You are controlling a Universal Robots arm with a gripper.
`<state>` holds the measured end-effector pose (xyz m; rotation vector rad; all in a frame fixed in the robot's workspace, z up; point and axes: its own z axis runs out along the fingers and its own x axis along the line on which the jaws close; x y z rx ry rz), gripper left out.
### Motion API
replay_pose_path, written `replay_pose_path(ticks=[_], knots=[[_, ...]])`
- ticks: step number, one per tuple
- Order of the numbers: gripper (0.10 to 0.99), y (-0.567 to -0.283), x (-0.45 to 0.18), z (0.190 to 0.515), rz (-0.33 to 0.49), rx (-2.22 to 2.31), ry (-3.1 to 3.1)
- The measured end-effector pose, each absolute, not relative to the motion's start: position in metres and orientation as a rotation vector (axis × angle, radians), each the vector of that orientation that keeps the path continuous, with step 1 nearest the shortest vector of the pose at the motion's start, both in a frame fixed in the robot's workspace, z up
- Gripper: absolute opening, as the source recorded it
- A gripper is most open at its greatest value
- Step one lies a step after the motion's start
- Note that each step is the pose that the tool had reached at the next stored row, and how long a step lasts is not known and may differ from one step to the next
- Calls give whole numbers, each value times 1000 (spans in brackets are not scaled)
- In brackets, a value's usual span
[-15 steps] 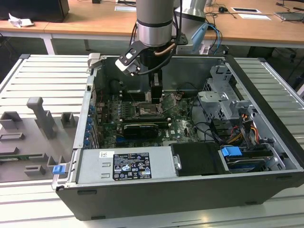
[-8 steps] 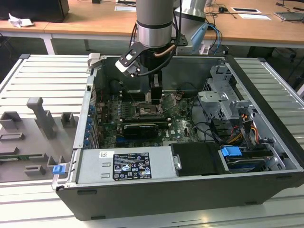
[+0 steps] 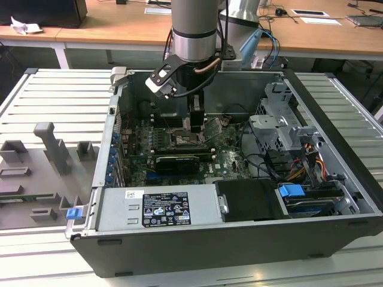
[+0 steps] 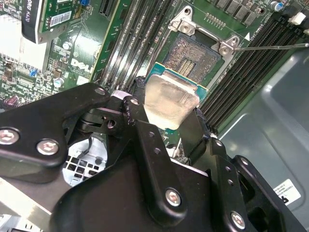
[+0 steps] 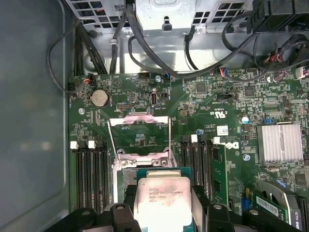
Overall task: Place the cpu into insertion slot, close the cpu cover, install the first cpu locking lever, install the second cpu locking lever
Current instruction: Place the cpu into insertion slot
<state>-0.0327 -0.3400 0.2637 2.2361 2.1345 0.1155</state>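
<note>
the tool [image 4: 166, 115] is clamped on the cpu [image 4: 173, 94], held close to the uncovered insertion slot [image 4: 195, 55].

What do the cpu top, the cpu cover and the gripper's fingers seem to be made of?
The cpu top looks like bare metal, matt silvery-beige with a soft sheen. The cpu cover seems thin, bright sheet metal: it reflects light along its frame. The fingers holding the cpu look like matt black plastic or coated metal; I cannot tell which.
</note>
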Motion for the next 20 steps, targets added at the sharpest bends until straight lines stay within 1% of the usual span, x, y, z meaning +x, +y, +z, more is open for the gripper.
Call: replay_pose_path(ticks=[13,20], knots=[[529,-337,-33,257,116,2235,2136],[529,-331,-38,242,117,2209,2164]])
